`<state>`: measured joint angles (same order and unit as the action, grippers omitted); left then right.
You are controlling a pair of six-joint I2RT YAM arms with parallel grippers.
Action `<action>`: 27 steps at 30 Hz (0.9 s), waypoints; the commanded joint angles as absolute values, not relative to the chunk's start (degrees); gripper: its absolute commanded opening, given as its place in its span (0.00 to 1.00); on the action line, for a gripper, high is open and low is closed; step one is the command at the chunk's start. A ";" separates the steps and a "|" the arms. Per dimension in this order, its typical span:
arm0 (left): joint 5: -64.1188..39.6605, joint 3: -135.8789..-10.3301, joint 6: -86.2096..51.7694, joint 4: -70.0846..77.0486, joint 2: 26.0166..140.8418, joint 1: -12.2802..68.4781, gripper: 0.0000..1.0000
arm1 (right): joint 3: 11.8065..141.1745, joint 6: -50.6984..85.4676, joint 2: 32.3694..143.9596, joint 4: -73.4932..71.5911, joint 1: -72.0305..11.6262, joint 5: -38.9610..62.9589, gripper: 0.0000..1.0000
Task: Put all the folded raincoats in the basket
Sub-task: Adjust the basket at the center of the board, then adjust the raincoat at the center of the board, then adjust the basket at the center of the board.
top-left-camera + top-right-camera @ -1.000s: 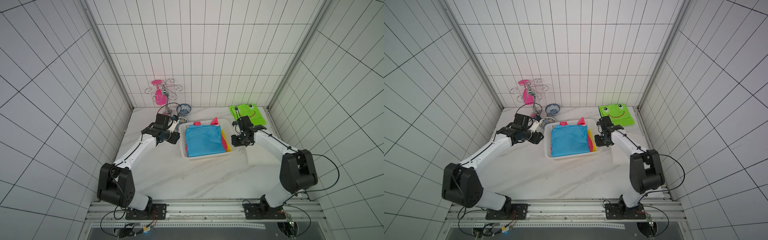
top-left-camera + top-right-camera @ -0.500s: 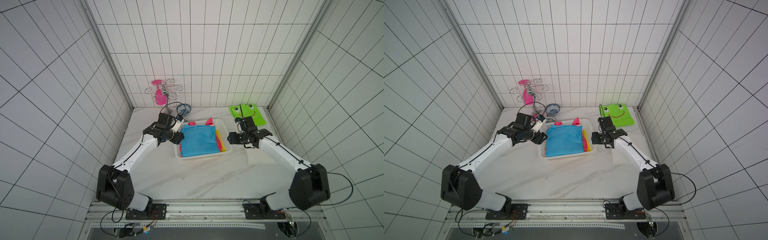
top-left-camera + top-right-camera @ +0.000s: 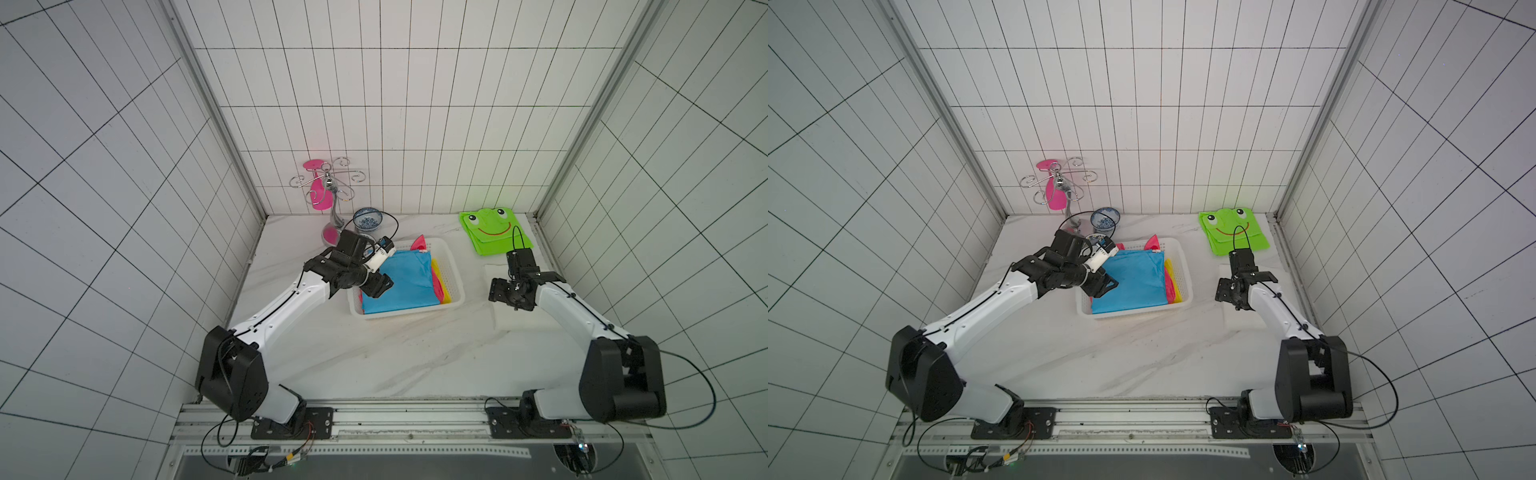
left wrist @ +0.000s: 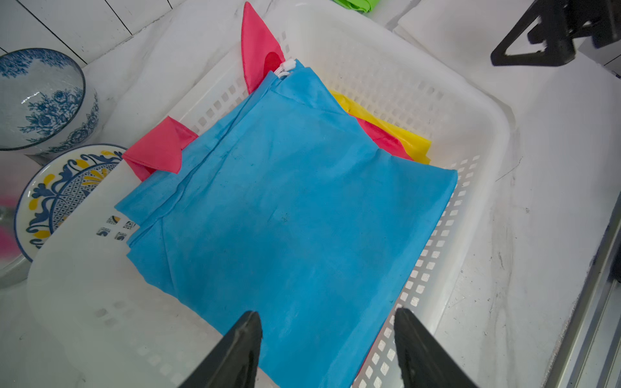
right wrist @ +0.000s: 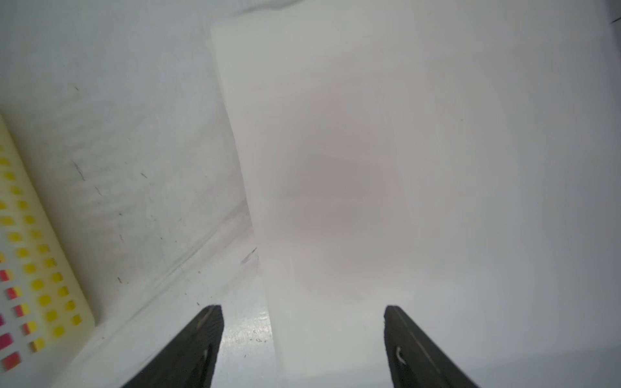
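The white perforated basket [image 3: 455,270] [image 3: 1183,270] stands mid-table and holds a blue folded raincoat [image 3: 409,282] [image 4: 302,201] over pink and yellow ones. A flat white folded raincoat [image 3: 505,316] [image 3: 1237,320] [image 5: 403,151] lies on the table to the right of the basket. My right gripper [image 3: 496,291] [image 5: 302,310] hangs open just above that raincoat's left edge, holding nothing. My left gripper [image 3: 376,286] [image 4: 326,314] is open over the basket's front left part, above the blue raincoat, with nothing between its fingers.
A green frog-faced folded raincoat [image 3: 492,232] lies at the back right. Two patterned bowls [image 3: 368,218] [image 4: 67,188] sit behind the basket's left end, beside a metal rack [image 3: 328,187] with a pink glass. The side walls stand close on both sides.
The basket has slid a little to the left, and my left gripper moved a little to the right. My right gripper left the basket's right side, moved right over the white raincoat and opened.
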<state>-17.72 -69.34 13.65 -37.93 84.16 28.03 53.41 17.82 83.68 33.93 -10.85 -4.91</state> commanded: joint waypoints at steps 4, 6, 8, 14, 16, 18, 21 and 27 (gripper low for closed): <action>-18.88 -68.47 14.50 -36.54 83.66 28.13 0.66 | 60.24 14.56 91.82 34.27 -10.96 -6.05 0.75; -19.29 -68.39 14.50 -36.64 83.76 28.22 0.66 | 63.83 13.97 94.72 34.57 -10.95 -7.12 0.72; -19.30 -68.36 14.63 -36.86 83.85 28.33 0.66 | 66.50 13.45 97.59 34.37 -10.99 -7.32 0.69; -20.08 -66.76 17.40 -37.97 83.81 28.72 0.66 | 66.45 13.42 102.33 35.22 -11.86 -7.27 0.64; -18.16 -65.53 21.78 -38.98 83.85 31.11 0.66 | 64.40 13.91 102.37 34.98 -11.98 -7.10 0.61; -14.83 -64.50 26.27 -39.87 84.27 34.65 0.69 | 62.00 14.62 102.26 35.15 -12.14 -7.23 0.56; -10.72 -63.34 29.79 -38.52 85.00 38.77 0.72 | 58.72 15.19 100.84 35.88 -13.23 -6.65 0.49; -4.17 -63.74 32.65 -34.28 89.79 42.27 0.72 | 58.10 17.04 95.01 40.01 -13.80 -1.59 0.38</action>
<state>-9.32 -63.68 29.39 -37.32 87.33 41.91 59.90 15.31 98.13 35.62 -13.23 -4.62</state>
